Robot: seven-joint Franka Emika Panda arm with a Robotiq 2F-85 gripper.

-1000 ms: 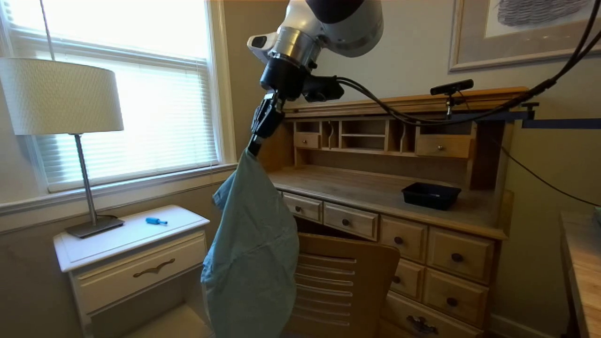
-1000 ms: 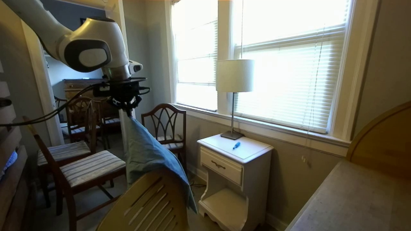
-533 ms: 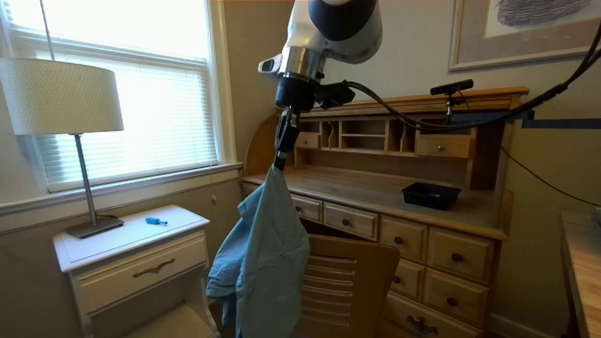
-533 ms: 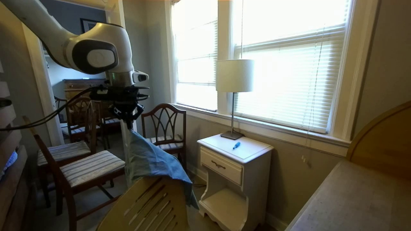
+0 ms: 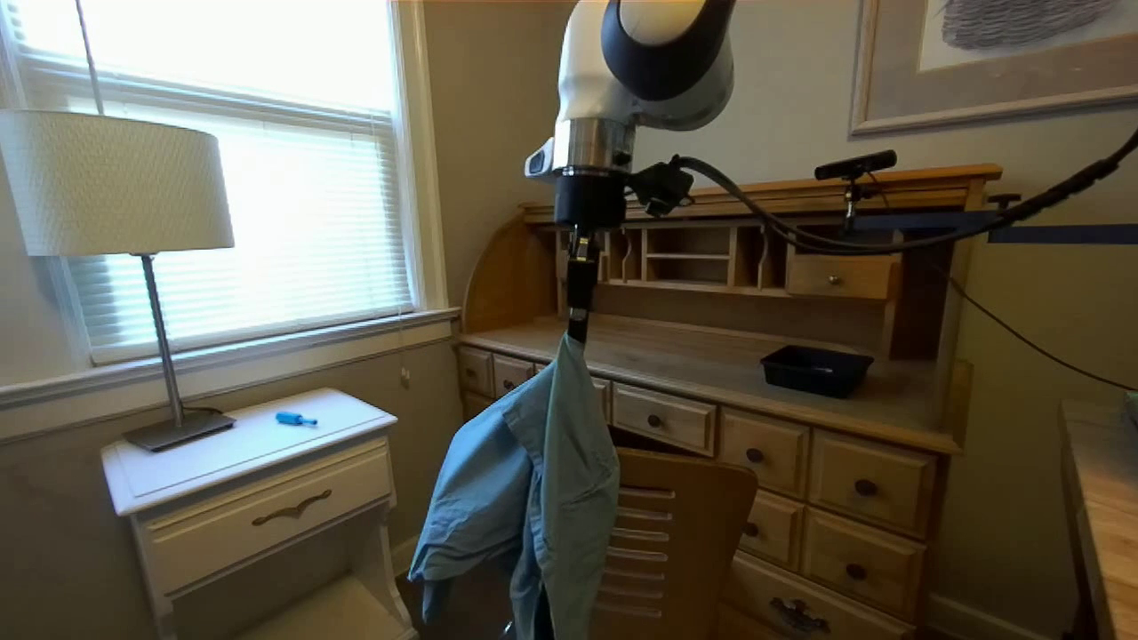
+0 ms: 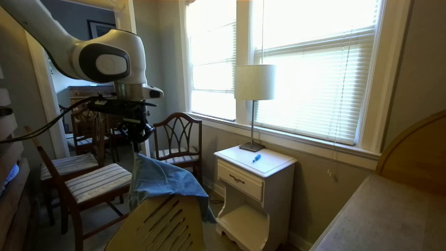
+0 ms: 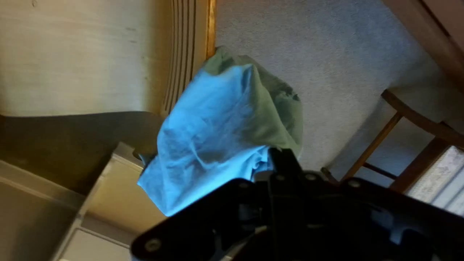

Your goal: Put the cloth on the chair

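Note:
The blue-green cloth (image 5: 484, 480) hangs from my gripper (image 5: 577, 329), which is shut on its top corner. In an exterior view the cloth (image 6: 163, 177) lies over the top edge of the wooden chair's slatted backrest (image 6: 163, 223), with one end hanging down past its side. The gripper (image 6: 135, 148) is above and beside that edge. The chair's backrest (image 5: 676, 533) is partly covered by the cloth. In the wrist view the cloth (image 7: 210, 123) spreads from the fingertips (image 7: 284, 152) to the backrest (image 7: 185, 47). The pinched corner is mostly hidden by the fingers.
A wooden desk (image 5: 676, 347) with a black tray (image 5: 816, 371) stands behind the chair. A white nightstand (image 6: 256, 164) holds a lamp (image 6: 254, 83) and a blue tool (image 6: 256, 158). Dark striped-seat chairs (image 6: 99, 181) stand near the arm.
The gripper has moved down, and to the right in an exterior view, turning more upright. It still holds the cloth, which has shifted with it and settled lower over the backrest.

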